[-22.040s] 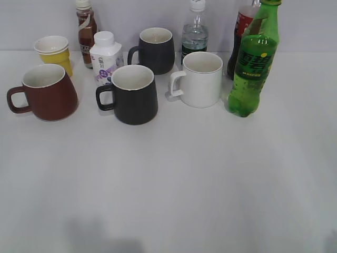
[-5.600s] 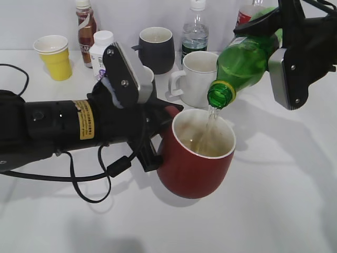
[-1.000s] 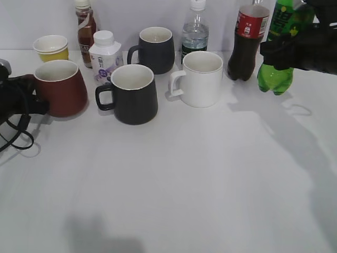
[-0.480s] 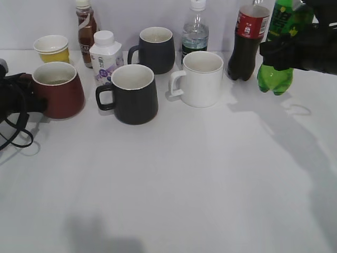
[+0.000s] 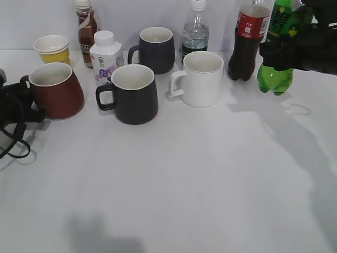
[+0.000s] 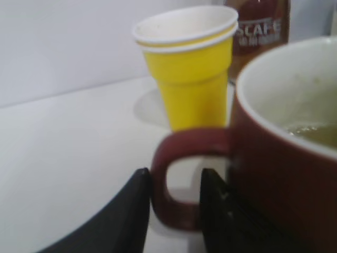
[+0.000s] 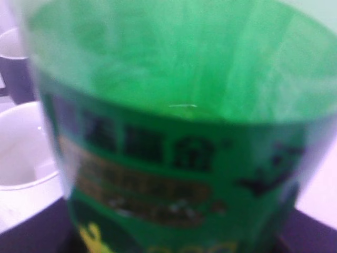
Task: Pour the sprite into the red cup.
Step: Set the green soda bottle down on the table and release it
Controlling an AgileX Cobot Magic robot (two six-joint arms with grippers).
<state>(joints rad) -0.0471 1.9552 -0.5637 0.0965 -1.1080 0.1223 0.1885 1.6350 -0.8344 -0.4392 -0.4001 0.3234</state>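
At the table's left edge, my left gripper was part open at the handle of the squat brownish-red ceramic mug; my right gripper clamped the upright translucent green plastic bottle, best lowered straight beside the cola.

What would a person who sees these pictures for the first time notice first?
Most likely the sprite, bright green, held upright above the table at the far right by the right hand, beside the dark cola bottle. Next, the red cup at the left edge: the left hand has a finger on each side of its handle, and pale liquid shows inside.
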